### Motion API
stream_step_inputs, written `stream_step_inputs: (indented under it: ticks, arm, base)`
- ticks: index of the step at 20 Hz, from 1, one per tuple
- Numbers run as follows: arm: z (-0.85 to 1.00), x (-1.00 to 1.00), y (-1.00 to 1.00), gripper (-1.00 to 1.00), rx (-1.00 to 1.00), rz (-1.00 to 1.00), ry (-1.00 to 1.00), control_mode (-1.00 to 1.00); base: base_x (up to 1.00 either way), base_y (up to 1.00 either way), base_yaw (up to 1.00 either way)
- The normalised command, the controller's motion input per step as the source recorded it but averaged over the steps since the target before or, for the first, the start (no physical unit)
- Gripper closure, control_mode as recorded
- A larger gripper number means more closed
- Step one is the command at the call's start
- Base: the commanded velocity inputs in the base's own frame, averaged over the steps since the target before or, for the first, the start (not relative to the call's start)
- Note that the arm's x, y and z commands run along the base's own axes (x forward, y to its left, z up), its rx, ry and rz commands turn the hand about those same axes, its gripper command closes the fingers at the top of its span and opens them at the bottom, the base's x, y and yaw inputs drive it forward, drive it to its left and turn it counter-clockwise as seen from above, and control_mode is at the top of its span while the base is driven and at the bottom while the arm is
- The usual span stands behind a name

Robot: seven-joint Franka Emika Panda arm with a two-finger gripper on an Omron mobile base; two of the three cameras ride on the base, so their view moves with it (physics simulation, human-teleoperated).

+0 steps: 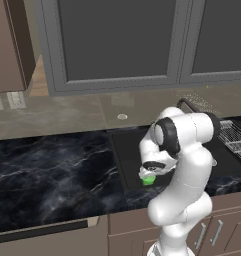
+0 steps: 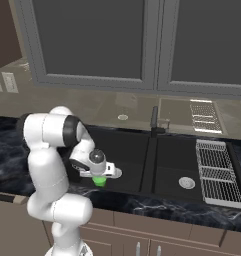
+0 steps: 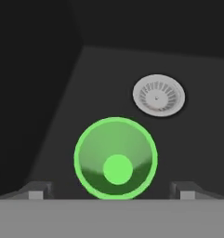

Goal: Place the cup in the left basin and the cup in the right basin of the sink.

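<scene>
Gripper (image 3: 111, 193) pointing straight down into the left basin (image 3: 57, 116), finger tips (image 3: 35, 191) spread wide apart, one on each side of the green cup (image 3: 115, 158). Looking right into the cup's open mouth from above: bright rim, lighter round bottom. Sitting between the tips, with clear gaps to both, so no contact visible. Cannot tell whether the cup stands on the basin floor or hangs just above it. In the side views, green cup (image 1: 149, 180) peeking out directly beneath the hand, at the near edge of the sink (image 2: 142, 150), with the gripper (image 2: 103, 176) just above it.

Beyond the cup, up and to the right in the hand view, round silver drain (image 3: 158, 95) on the dark basin floor, apart from the cup. Dark basin walls rising on the left and at the top there; nothing between hand and floor but the cup.

Further out to the gripper's right, past the central divider (image 2: 151, 162), the right basin (image 2: 174, 160) with its own silver drain (image 2: 186, 183) and nothing else seen inside. Dark faucet (image 2: 154, 119) upright behind the divider, well away from the hand. Past the right basin, a wire drying rack (image 2: 215, 172) lying flat. Black marble counter (image 1: 47, 170) spreading to the gripper's left, grey cabinet doors (image 1: 112, 40) above the back wall, wall outlets (image 1: 6, 101) far off to the left.
</scene>
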Motion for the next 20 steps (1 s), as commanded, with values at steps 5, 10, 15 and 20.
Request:
stream_step_inputs:
  ticks: [5,10,15,20]
  arm:
    - [0.90,-0.02,-0.01,-1.00,0.00,0.00,0.04,-1.00]
    - [0.96,0.07,-0.16,-1.00,0.00,-0.03,0.05,-1.00]
    - [1.00,0.09,-0.16,-1.00,0.00,-0.06,0.12,-1.00]
    - [0.97,0.00,-0.09,-1.00,0.01,-0.06,0.19,-1.00]
  base:
    - [0.00,0.00,0.00]
    - [0.00,0.00,0.00]
    - [0.00,0.00,0.00]
    - [0.00,0.00,0.00]
